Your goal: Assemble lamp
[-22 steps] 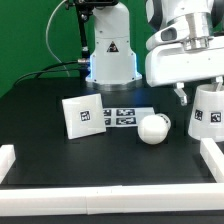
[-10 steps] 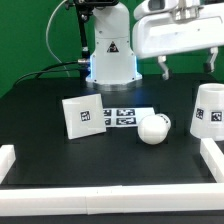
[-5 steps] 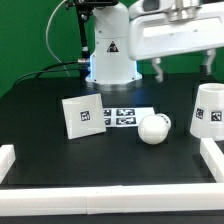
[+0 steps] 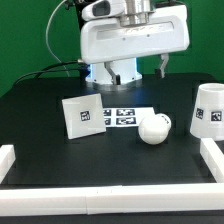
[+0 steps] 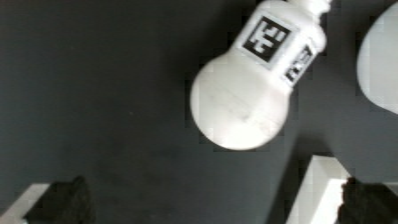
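Note:
The lamp lies in three separate white tagged parts on the black table. The square base [image 4: 82, 117] stands tilted at the exterior view's left. The round-headed bulb [image 4: 153, 129] lies in the middle and the tapered shade [image 4: 207, 108] stands at the right. My gripper [image 4: 137, 70] hangs high above the table behind the bulb, open and empty. In the wrist view the bulb [image 5: 249, 90] lies below the open gripper [image 5: 217, 205], with the shade's edge [image 5: 379, 60] beside it. The dark fingertips [image 5: 63, 200] touch nothing.
The marker board [image 4: 125, 117] lies flat between the base and the bulb. White rails [image 4: 110, 205] border the table at the front and both sides. The robot's white pedestal [image 4: 105, 72] stands at the back. A white strip [image 5: 326, 185] shows near one fingertip.
My gripper has risen from beside the shade and swung toward the exterior view's left, now above the middle of the table. The lamp parts have not moved.

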{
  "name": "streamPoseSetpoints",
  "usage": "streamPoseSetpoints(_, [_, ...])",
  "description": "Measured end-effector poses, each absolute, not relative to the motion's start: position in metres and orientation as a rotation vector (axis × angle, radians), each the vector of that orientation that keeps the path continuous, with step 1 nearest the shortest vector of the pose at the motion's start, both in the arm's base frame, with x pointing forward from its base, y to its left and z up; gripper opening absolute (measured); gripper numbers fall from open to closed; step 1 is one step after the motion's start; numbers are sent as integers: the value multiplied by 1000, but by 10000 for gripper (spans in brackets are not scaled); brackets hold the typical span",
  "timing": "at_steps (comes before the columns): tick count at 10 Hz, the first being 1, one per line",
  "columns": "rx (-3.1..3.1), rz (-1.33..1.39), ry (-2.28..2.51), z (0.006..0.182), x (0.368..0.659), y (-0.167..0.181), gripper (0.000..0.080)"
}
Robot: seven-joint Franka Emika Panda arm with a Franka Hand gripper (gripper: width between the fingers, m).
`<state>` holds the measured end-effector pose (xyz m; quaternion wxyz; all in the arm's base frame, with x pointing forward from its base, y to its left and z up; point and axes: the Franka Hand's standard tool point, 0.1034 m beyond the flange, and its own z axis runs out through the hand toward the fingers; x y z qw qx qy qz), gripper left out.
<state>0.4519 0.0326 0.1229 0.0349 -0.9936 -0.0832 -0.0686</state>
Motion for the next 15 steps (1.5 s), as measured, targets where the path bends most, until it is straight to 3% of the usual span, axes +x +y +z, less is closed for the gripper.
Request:
streamPoseSetpoints(4, [-3055,-208,-299,121,449,29,698])
streamPoseSetpoints(7, [-3037,-222,-651,124,416,-32,698])
streamPoseSetpoints(9, [-3024,-255,-771,130,411,-70,698])
streamPoseSetpoints(13, [-3020,-229,-779,123,409,-63,698])
streamPoseSetpoints(15, [-3030,-205,-764,112,389,-75,698])
